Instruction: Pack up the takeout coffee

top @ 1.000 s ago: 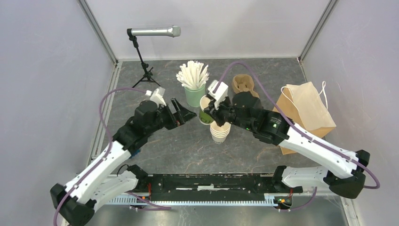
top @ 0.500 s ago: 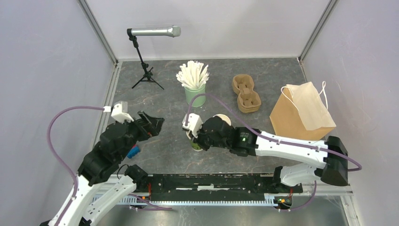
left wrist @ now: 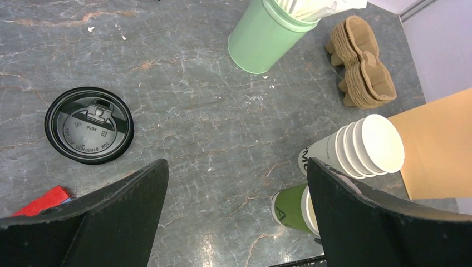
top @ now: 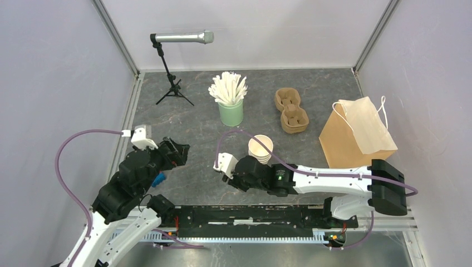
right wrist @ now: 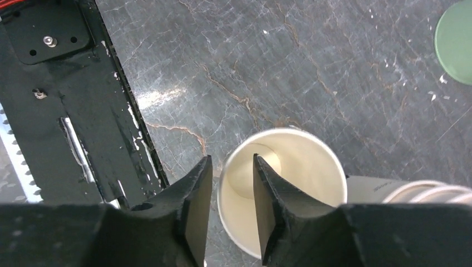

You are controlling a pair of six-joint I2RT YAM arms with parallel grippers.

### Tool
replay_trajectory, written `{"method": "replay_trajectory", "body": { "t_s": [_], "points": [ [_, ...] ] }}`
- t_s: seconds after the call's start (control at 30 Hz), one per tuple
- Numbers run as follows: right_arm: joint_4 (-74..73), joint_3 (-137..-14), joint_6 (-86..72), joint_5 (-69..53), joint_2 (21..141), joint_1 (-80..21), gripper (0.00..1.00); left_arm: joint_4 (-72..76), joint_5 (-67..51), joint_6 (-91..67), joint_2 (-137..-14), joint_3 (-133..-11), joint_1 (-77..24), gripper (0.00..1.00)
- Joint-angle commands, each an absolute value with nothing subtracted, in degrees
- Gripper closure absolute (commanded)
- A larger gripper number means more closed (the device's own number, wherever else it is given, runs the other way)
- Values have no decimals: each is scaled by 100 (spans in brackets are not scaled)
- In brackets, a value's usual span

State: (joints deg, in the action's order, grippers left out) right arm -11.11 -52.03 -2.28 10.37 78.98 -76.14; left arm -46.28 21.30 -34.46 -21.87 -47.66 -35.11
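The right claw [right wrist: 232,161], narrowly parted, straddles the rim of the open olive-green cup [right wrist: 289,167], one finger [right wrist: 278,222] inside; from above, its wrist [top: 250,175] hides the cup. The left claw [left wrist: 236,167] gapes wide and empty, a black lid [left wrist: 89,132] on the tabletop [left wrist: 195,111] beneath it.

A dark grey marbled tabletop [top: 200,139] with thin rusty veins makes the floor of the cell. Plain pale lilac wall panels [top: 55,83] close three sides, joined by silver metal corner posts [top: 116,39]. The light is soft and even.

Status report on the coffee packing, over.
Left end effector open, hovering empty. Right end effector open, straddling rim of olive-green cup. Cup lidless; black lid lies apart on table. Cream cup stack crowds it.
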Motion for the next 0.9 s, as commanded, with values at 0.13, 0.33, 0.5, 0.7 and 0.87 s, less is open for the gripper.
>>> {"method": "replay_trajectory", "body": {
  "t_s": [0.13,0.33,0.5,0.7,0.87],
  "points": [
    [-1214,-4619,-1075,1481,6820,-7655,58,-4570,2030,-3096,-2200,-4689,-3516,0],
    [-1769,-4189,-1620,2363,5978,-7643,55,-4523,1962,-3091,-2237,-4633,-3516,0],
    [-2340,-4009,-2046,3390,5728,-7569,55,-4509,1837,-3092,-2394,-4630,-3522,0],
    [-2027,-3450,-2235,3432,5567,-7264,50,-4509,1793,-3085,-2447,-4615,-3516,0],
    [-1101,-2947,-2073,3155,5574,-6908,43,-4489,1790,-3085,-2456,-4615,-3516,0]
  ]
}}
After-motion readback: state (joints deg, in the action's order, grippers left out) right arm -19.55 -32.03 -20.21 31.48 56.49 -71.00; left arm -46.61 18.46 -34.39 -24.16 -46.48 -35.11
